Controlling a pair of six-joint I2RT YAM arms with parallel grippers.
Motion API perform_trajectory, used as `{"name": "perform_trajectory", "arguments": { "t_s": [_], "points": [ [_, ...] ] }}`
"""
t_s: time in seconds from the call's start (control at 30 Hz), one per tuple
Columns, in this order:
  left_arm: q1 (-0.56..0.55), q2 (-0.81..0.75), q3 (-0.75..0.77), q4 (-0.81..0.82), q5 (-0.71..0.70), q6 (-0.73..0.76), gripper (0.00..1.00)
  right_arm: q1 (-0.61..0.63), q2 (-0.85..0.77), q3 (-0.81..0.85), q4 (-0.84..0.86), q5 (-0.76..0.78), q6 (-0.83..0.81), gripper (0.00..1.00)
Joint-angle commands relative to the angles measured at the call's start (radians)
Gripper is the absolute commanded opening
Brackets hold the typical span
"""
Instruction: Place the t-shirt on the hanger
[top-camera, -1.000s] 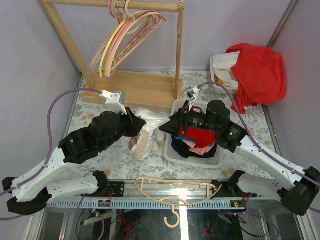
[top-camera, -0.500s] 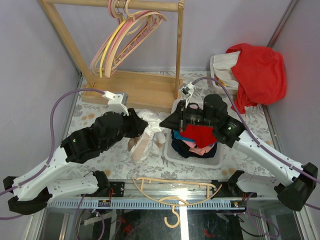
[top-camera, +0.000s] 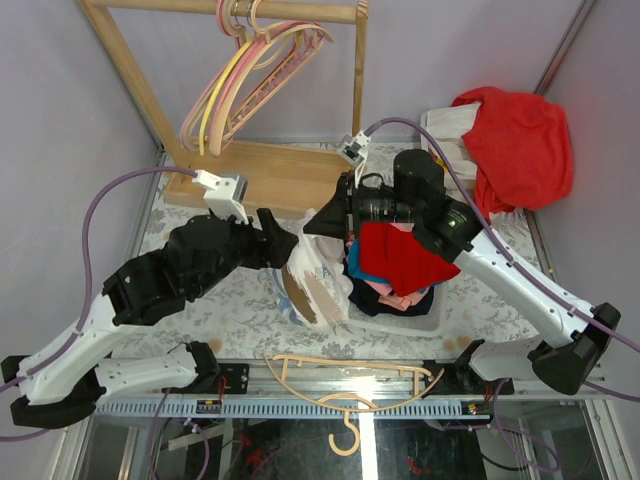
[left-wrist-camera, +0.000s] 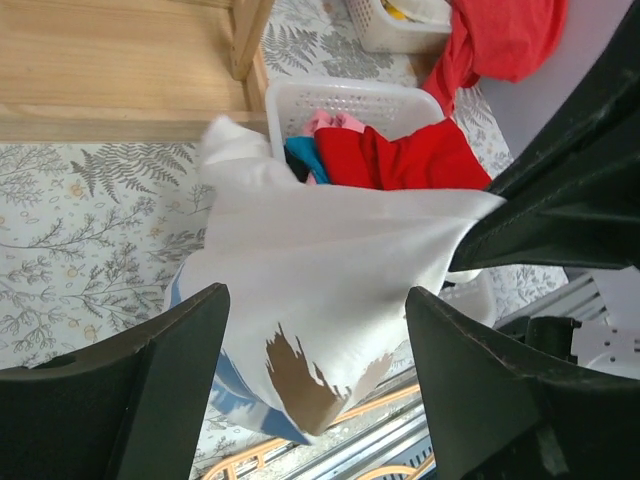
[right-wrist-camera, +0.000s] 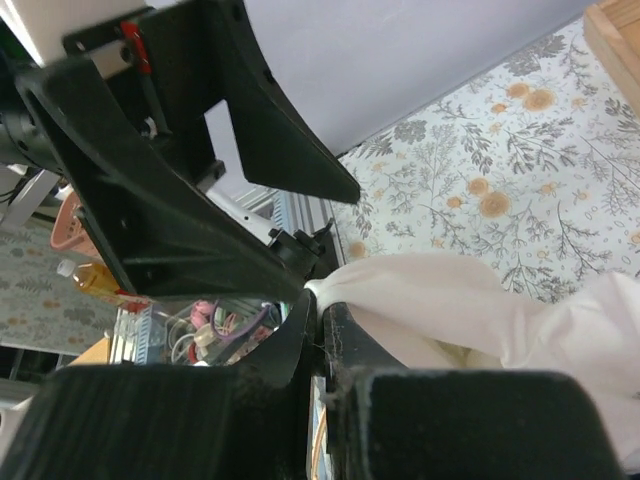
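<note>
Worryingly, the white cotton t-shirt (top-camera: 315, 285) hangs above the surface (top-camera: 240, 322) from the closed right pincer (right-wrist-camera: 318, 310) alone, left pincer (left-wrist-camera: 315, 310) open, so that thin pinch may slip short of the pale peach plastic hanger (top-camera: 330, 359) at the near edge.

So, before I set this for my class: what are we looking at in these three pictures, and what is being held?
Two robot arms are bolted at a table's near edge. One picture looks down from above; the other two come from cameras on each wrist. The right fingers are shut on the white t-shirt, holding it up; the left fingers stand open close to it. The pale hanger lies at the near edge. A basket of clothes sits below the right arm.
</note>
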Motion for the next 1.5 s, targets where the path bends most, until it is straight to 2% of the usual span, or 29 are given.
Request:
{"name": "perform_trajectory", "arguments": {
  "t_s": [0.0, 0.3, 0.47, 0.6, 0.67, 0.7, 0.8, 0.83, 1.03, 1.07, 1.1, 1.13, 1.2, 1.3, 1.47],
  "points": [
    [0.006, -0.006, -0.010, 0.073, 0.108, 0.075, 0.71, -0.005, 0.019, 0.141, -0.007, -0.072, -0.013, 0.00],
    [0.006, -0.046, -0.074, 0.110, 0.186, 0.100, 0.74, -0.005, 0.141, 0.268, -0.037, -0.095, 0.044, 0.00],
    [0.004, 0.015, -0.086, 0.111, 0.095, 0.090, 0.75, -0.004, 0.144, 0.237, 0.053, -0.149, 0.102, 0.00],
    [0.004, 0.060, -0.103, 0.174, 0.064, 0.101, 0.74, -0.005, 0.140, 0.246, 0.090, -0.187, 0.130, 0.00],
    [0.005, 0.083, -0.092, 0.182, 0.038, 0.102, 0.64, -0.004, 0.136, 0.255, 0.101, -0.201, 0.143, 0.00],
    [0.004, 0.097, -0.083, 0.180, 0.026, 0.104, 0.52, -0.004, 0.131, 0.256, 0.110, -0.207, 0.151, 0.00],
    [0.004, 0.104, -0.061, 0.173, 0.013, 0.108, 0.04, -0.004, 0.116, 0.265, 0.105, -0.211, 0.151, 0.00],
    [0.005, 0.099, -0.049, 0.165, 0.016, 0.108, 0.00, -0.004, 0.111, 0.265, 0.097, -0.209, 0.146, 0.00],
    [0.005, 0.026, 0.022, 0.117, 0.099, 0.132, 0.00, -0.005, 0.063, 0.247, -0.008, -0.155, 0.062, 0.00],
    [0.004, 0.012, 0.035, 0.110, 0.119, 0.139, 0.00, -0.006, 0.055, 0.239, -0.034, -0.142, 0.044, 0.06],
    [0.004, -0.002, 0.052, 0.105, 0.135, 0.145, 0.00, -0.006, 0.039, 0.228, -0.061, -0.129, 0.025, 0.19],
    [0.005, -0.012, 0.067, 0.096, 0.150, 0.149, 0.00, -0.007, 0.018, 0.208, -0.080, -0.111, 0.007, 0.38],
    [0.005, -0.026, 0.101, 0.079, 0.174, 0.158, 0.00, -0.012, -0.033, 0.156, -0.109, -0.082, -0.020, 0.54],
    [0.005, -0.045, 0.133, 0.080, 0.219, 0.164, 0.00, -0.030, -0.123, 0.072, -0.149, -0.032, -0.054, 0.63],
    [0.004, -0.056, 0.163, 0.097, 0.264, 0.159, 0.00, -0.038, -0.265, -0.083, -0.188, -0.015, -0.061, 0.64]
  ]
}}
